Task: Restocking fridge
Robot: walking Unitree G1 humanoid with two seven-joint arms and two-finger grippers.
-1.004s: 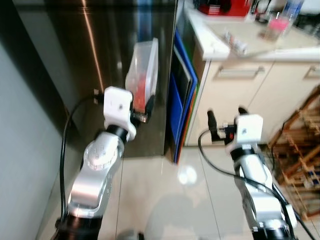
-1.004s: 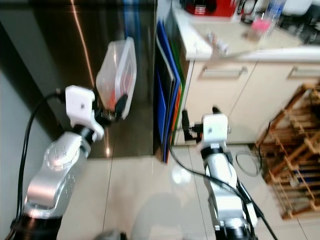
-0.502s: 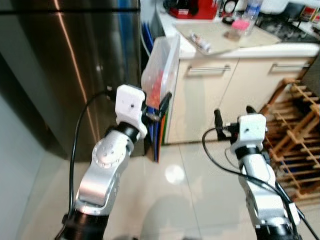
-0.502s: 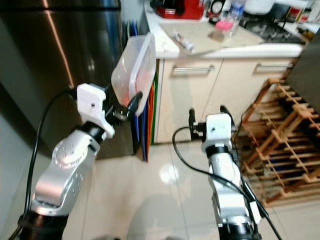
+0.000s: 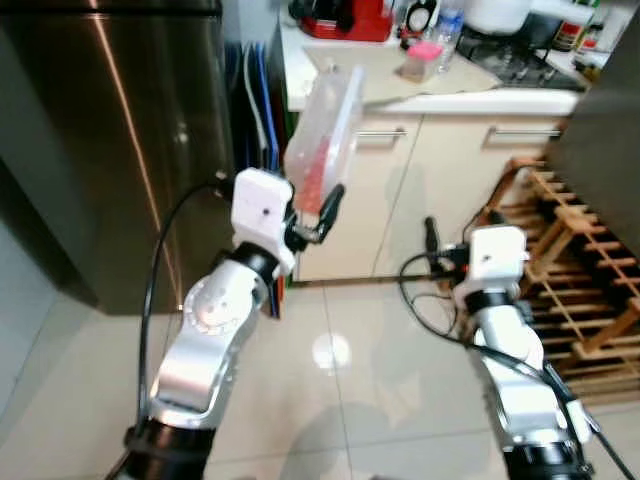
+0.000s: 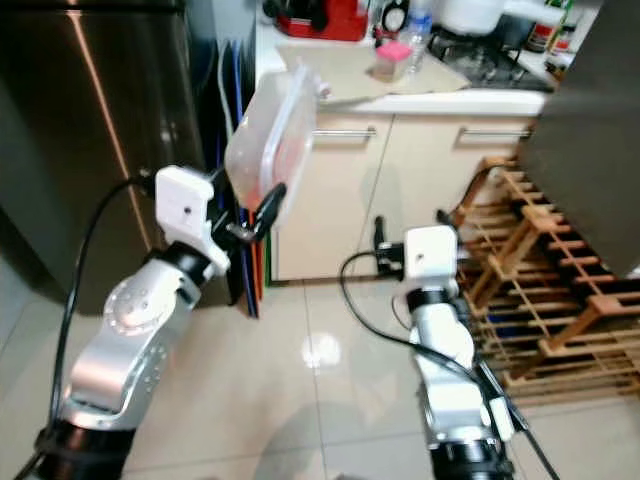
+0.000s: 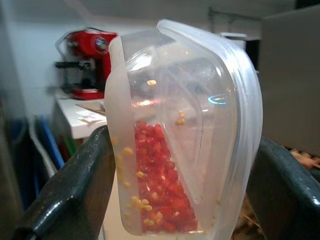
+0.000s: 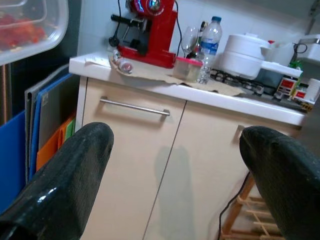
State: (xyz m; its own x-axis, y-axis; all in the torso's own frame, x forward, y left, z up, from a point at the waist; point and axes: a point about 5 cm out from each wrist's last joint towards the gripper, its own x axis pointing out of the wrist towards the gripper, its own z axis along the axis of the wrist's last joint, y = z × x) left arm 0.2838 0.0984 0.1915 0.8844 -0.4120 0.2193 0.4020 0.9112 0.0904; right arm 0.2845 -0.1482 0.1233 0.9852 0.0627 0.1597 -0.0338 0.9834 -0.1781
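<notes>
The left gripper (image 5: 318, 205), raised beside the fridge (image 5: 110, 140), pinches a tilted box (image 5: 325, 135); the right gripper (image 8: 175, 165) is spread, empty.

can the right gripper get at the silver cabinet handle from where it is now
Probably yes: the open, empty right gripper faces the silver bar handle on the cream cabinet door, with nothing visible between them, though it would need to move closer.

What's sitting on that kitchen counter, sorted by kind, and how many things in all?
Red coffee machine: 1
Water bottle: 1
Wine glass: 1
Pink-lidded tub: 1
White cooker pot: 1
Small clear item on the mat: 1
Dark bottle: 1
Jars by the stove: at least 2
Total: at least 9 that I can make out
</notes>
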